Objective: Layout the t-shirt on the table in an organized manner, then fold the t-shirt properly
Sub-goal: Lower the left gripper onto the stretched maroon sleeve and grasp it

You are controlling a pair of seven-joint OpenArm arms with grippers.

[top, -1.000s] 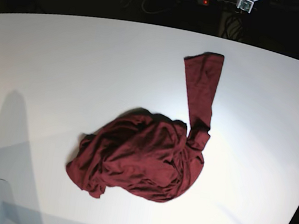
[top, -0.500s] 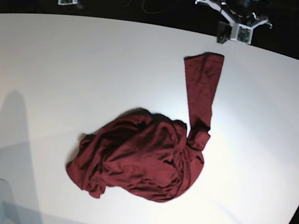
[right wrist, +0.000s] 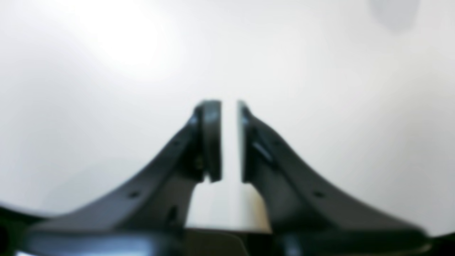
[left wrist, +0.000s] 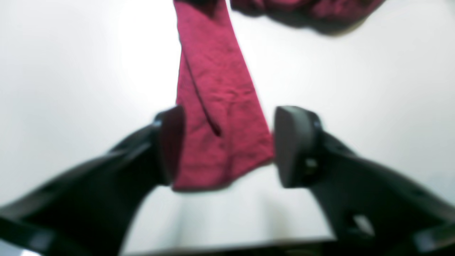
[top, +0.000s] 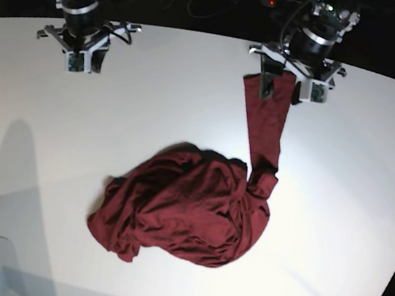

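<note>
Both arms are now reaching over the far edge of the table, having entered from the top of the base view since a second ago. The left gripper is hovering at upper right over the sleeve end of the t-shirt, its jaws standing apart on either side of the cuff without pinching it. The right gripper, at upper left, is hanging over bare tabletop, its jaws nearly together, holding nothing. Only the base view is showing the shirt's crumpled body at centre; the blurred left wrist view is cutting it off.
</note>
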